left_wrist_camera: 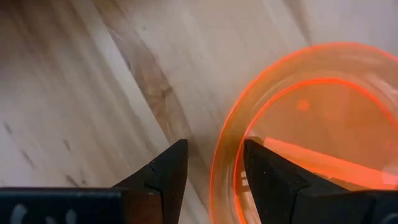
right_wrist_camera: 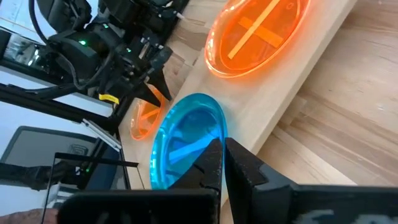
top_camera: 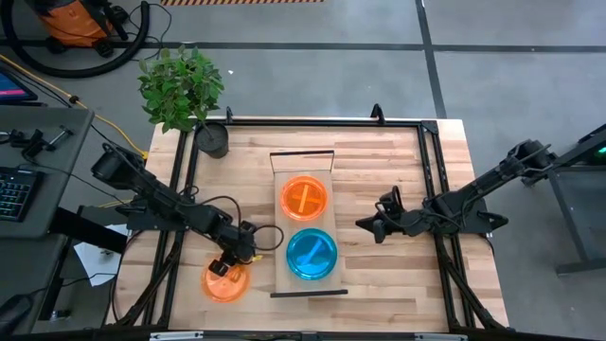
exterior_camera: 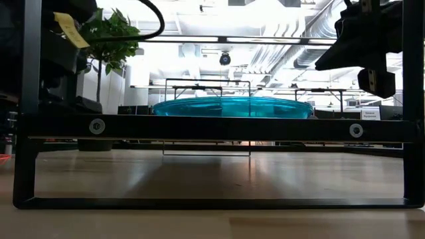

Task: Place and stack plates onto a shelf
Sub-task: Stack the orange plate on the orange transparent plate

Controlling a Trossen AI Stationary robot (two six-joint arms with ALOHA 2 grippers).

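The light-wood shelf [top_camera: 305, 284] lies in the middle of the table. It carries an orange plate [top_camera: 305, 197] at its far half and a teal-blue plate [top_camera: 311, 254] at its near half; the low view shows the blue plate [exterior_camera: 232, 106] too. Another orange plate [top_camera: 225, 282] rests flat on the tabletop left of the shelf. My left gripper [top_camera: 227, 267] is open over that plate's far rim, its fingers on either side of the rim [left_wrist_camera: 221, 174]. My right gripper [top_camera: 365, 225] is shut and hovers right of the shelf, touching nothing. Other plates are out of view. My left gripper comes at the orange plate on the table from above, slanting down. One finger [left_wrist_camera: 267, 180] stands inside the plate and the other finger [left_wrist_camera: 168, 174] outside it, with the rim [left_wrist_camera: 217, 186] between them. Whether either finger touches the plate, I cannot tell.
A potted plant [top_camera: 194, 99] stands at the table's far left corner. Black frame rails [top_camera: 322, 121] run round the tabletop, and a dark bar [exterior_camera: 212, 127] crosses the low view. Bare wood [top_camera: 398, 284] lies right of the shelf.
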